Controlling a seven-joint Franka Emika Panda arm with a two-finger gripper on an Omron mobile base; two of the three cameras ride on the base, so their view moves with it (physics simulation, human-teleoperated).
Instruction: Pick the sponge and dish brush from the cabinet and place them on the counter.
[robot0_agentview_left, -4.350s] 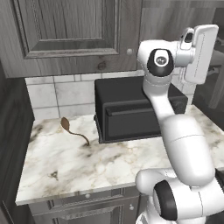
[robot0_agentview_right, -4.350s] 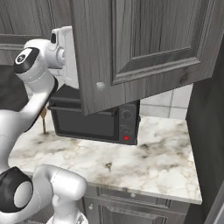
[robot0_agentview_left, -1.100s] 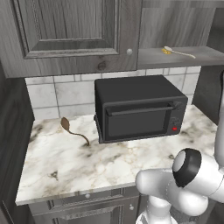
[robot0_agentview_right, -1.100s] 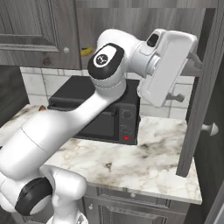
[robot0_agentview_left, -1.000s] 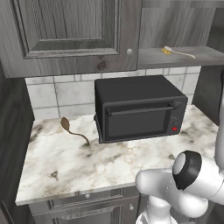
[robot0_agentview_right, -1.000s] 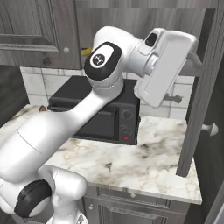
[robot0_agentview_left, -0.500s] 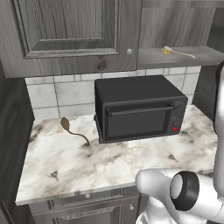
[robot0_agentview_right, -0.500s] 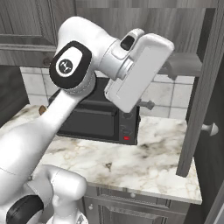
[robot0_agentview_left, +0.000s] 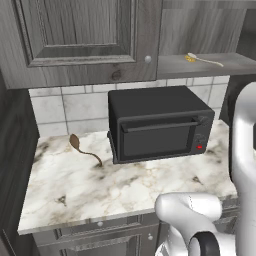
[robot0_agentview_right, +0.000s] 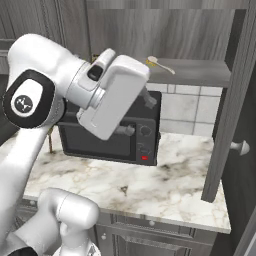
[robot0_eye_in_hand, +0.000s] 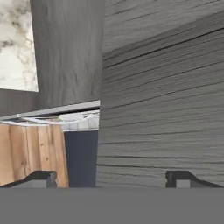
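Standing open, the cabinet (robot0_agentview_right: 165, 35) shows its grey shelf (robot0_agentview_left: 210, 64) with the dish brush (robot0_agentview_left: 204, 59) lying on it; I cannot make out the sponge; the marble tabletop (robot0_agentview_left: 125, 185) carries neither item yet, so both picks look undone; the end effector (robot0_eye_in_hand: 111, 178) is spread wide, grasping nothing.

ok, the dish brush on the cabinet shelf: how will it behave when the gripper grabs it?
The dish brush lies flat on the cabinet shelf: a thin white stick with a small yellow head, so probably light and stiff. A handle that slim may pivot or slip between the fingers. Lying low on the shelf, it likely leaves little to pinch.
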